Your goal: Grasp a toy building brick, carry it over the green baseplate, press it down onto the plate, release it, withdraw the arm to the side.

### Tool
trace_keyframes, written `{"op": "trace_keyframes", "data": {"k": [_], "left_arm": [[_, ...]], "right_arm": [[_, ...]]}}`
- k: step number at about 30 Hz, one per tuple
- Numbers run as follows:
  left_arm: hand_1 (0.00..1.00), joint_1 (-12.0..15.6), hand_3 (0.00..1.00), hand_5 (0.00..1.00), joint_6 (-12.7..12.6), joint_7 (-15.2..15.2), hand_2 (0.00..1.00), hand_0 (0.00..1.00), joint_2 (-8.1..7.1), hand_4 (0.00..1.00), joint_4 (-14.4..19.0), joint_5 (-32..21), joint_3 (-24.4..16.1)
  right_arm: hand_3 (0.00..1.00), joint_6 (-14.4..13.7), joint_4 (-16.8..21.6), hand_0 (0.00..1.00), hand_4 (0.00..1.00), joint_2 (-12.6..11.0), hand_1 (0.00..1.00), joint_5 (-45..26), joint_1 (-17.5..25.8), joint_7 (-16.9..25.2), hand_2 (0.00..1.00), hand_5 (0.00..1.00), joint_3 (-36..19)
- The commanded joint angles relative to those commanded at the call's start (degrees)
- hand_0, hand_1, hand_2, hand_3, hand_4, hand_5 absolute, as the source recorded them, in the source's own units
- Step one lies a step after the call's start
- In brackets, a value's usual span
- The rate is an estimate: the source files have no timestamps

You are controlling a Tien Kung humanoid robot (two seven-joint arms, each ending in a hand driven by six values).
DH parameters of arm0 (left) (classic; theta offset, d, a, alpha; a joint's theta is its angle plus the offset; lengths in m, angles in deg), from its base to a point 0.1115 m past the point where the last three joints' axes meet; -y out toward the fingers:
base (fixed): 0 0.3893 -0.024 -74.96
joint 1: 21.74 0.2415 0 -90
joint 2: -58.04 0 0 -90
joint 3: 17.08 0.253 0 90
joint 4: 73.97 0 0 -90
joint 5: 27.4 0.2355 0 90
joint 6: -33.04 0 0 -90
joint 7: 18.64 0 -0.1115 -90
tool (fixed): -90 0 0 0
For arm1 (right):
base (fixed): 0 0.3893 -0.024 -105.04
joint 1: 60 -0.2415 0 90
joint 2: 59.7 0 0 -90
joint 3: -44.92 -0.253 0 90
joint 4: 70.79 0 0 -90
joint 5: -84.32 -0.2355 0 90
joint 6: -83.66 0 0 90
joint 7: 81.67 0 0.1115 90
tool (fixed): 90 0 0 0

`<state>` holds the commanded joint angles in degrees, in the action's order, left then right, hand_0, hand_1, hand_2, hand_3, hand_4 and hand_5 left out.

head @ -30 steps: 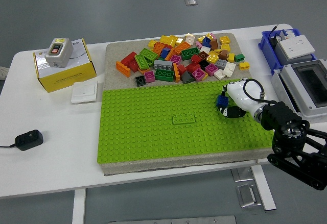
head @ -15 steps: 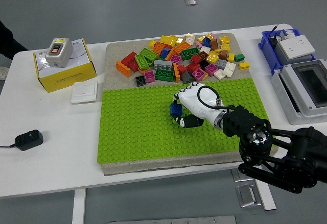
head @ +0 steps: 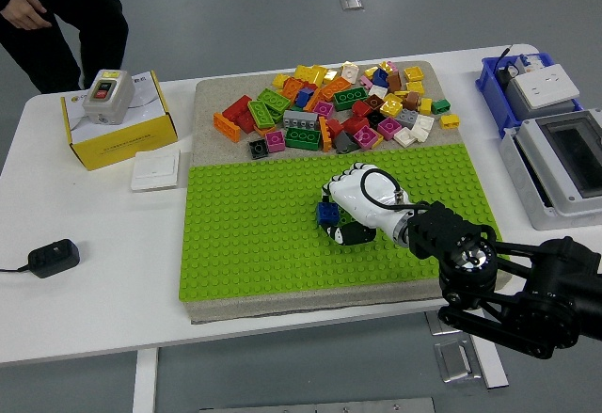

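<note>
Right robot hand [head: 337,214], white with a black arm entering from the bench's near right corner, is over the middle of the green baseplate [head: 254,234]. Its fingers are curled, pinching a blue brick [head: 327,213] that sits low at the plate's studs; actual contact with the studs cannot be confirmed. Loose brick pile [head: 329,107] lies beyond the plate toward the far edge. Yellow box [head: 118,131] stands near the far left corner, with a black adapter [head: 52,256] at the left edge. A person [head: 61,13] stands at the far left corner.
</note>
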<state>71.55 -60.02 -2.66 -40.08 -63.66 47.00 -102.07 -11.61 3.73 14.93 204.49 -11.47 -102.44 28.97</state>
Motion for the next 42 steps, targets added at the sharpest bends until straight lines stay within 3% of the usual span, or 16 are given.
{"op": "trace_keyframes", "data": {"k": [10, 42], "left_arm": [[0.700, -0.1, 0.763, 0.458, -0.1, -0.3, 0.699, 0.691, 0.02, 0.465, 0.0, 0.0, -0.1], [0.698, -0.1, 0.750, 0.453, -0.8, -1.0, 0.696, 0.686, -0.03, 0.461, 0.0, 0.3, -0.2]], "right_arm": [[0.568, -0.3, -2.4, 0.811, 0.441, 0.8, 0.767, -0.4, 0.2, 0.5, 0.745, 0.360, 0.2], [0.562, -1.0, -4.8, 0.809, 0.450, 2.1, 0.770, -2.5, 0.0, 1.2, 0.735, 0.363, 1.2]]}}
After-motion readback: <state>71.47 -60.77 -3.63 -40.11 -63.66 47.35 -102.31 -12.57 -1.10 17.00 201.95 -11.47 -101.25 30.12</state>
